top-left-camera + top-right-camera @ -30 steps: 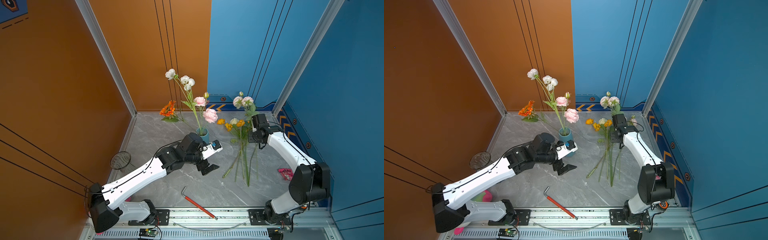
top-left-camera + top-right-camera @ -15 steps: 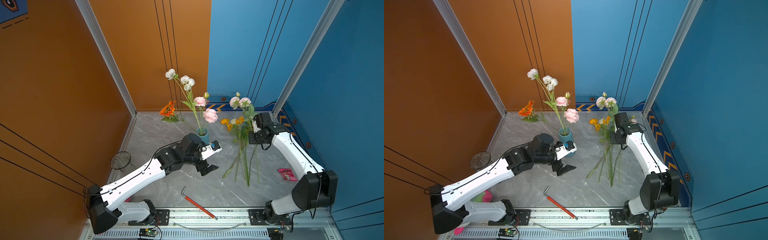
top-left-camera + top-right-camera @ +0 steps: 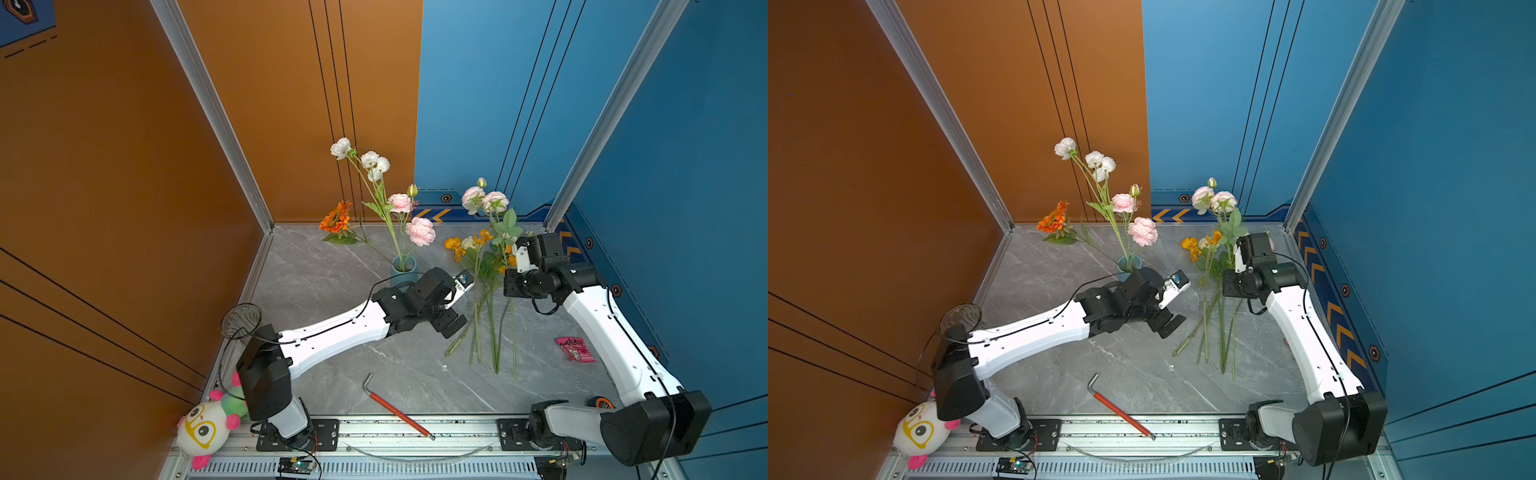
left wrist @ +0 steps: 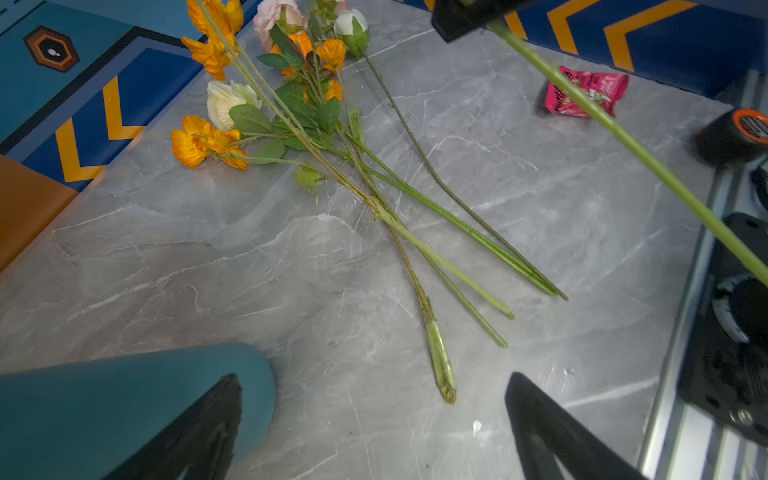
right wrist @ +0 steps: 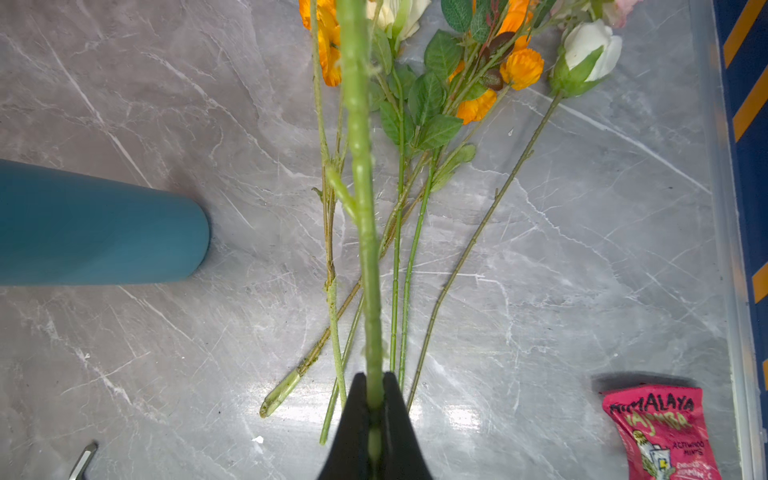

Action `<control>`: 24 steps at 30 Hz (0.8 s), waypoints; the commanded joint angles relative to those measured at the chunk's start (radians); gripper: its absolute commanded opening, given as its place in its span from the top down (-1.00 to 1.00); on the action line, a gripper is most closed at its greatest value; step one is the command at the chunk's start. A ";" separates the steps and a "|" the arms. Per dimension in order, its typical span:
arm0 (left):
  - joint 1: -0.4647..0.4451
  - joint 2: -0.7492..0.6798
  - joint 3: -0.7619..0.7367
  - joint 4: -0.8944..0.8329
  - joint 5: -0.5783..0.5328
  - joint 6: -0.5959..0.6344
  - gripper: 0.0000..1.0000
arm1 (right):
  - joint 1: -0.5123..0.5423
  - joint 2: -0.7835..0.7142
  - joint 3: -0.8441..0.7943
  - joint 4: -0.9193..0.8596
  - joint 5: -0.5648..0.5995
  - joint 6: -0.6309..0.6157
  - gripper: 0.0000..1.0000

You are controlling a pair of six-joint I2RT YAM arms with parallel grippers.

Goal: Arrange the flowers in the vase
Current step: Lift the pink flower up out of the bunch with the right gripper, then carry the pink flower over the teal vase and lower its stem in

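A teal vase at the back middle holds white and pink flowers and a leaning orange sunflower-like head. My right gripper is shut on the thick green stem of a pink-bloomed flower, held off the table. More flowers with orange, yellow and cream blooms lie loose on the table beneath it. My left gripper is open and empty, between the vase and the cut ends of the loose stems.
A red-handled hex key lies near the front rail. A pink sachet and a tape roll sit at the right. A glass vase and a plush toy are at the left wall.
My left gripper has slid right, from in front of the vase to the ends of the loose stems. The right arm has risen while its gripper keeps hold of the pink flower.
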 commanded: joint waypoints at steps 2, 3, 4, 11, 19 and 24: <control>0.014 0.197 0.141 0.023 -0.068 -0.165 -0.99 | -0.003 -0.045 -0.027 0.010 -0.050 0.009 1.00; 0.021 0.232 0.169 0.026 -0.041 -0.180 -0.99 | -0.002 -0.057 -0.027 0.013 -0.051 0.008 1.00; 0.022 0.270 0.200 0.031 -0.028 -0.194 -0.99 | -0.001 -0.076 -0.029 0.021 -0.051 0.008 1.00; 0.056 0.443 0.335 0.019 -0.041 -0.313 -0.95 | -0.004 -0.174 -0.031 0.024 -0.048 0.003 1.00; 0.084 0.498 0.330 0.021 0.021 -0.336 -0.32 | -0.004 -0.184 -0.025 0.025 -0.061 0.008 1.00; 0.091 0.512 0.331 0.032 0.074 -0.344 0.30 | -0.005 -0.194 -0.020 0.023 -0.051 0.016 1.00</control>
